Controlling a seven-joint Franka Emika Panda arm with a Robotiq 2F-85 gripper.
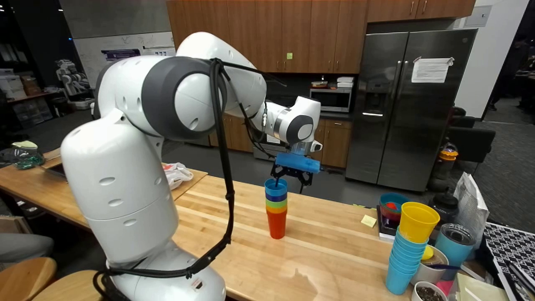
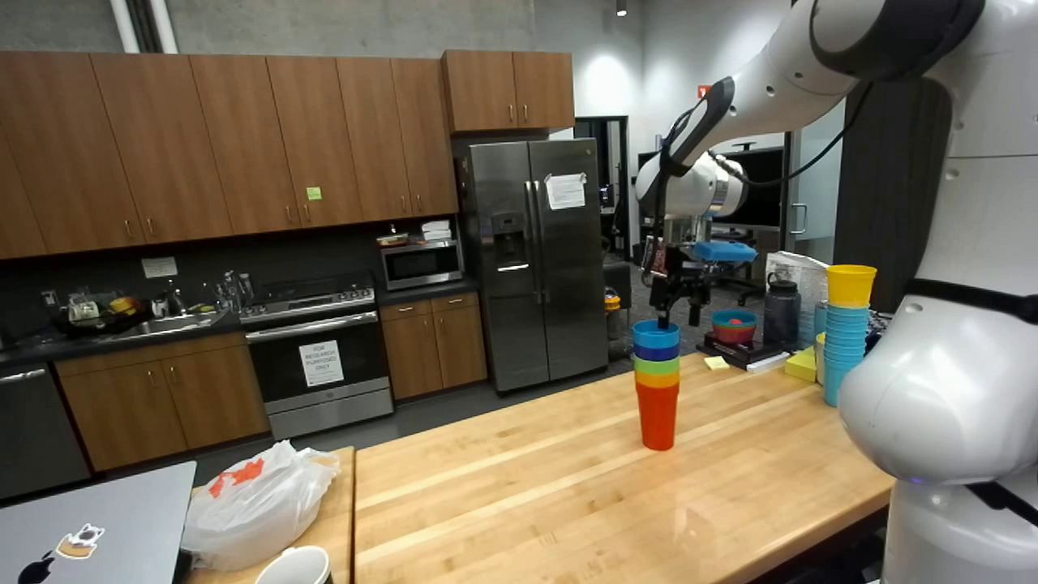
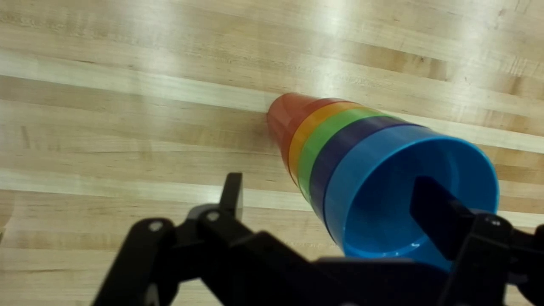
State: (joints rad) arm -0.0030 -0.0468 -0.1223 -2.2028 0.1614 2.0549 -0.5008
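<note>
Where the end effector (image 3: pixel 327 177) overhangs, the blue cup (image 3: pixel 389 199) is only partly hidden.

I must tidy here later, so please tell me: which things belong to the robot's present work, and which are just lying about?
In the work, it seems:
gripper, open, one finger inside the blue top cup
cups nested below it

Just lying about, apparently:
light-blue cup stack with yellow cup on top
plastic bag
sticky note
dark bottle
laptop
</note>
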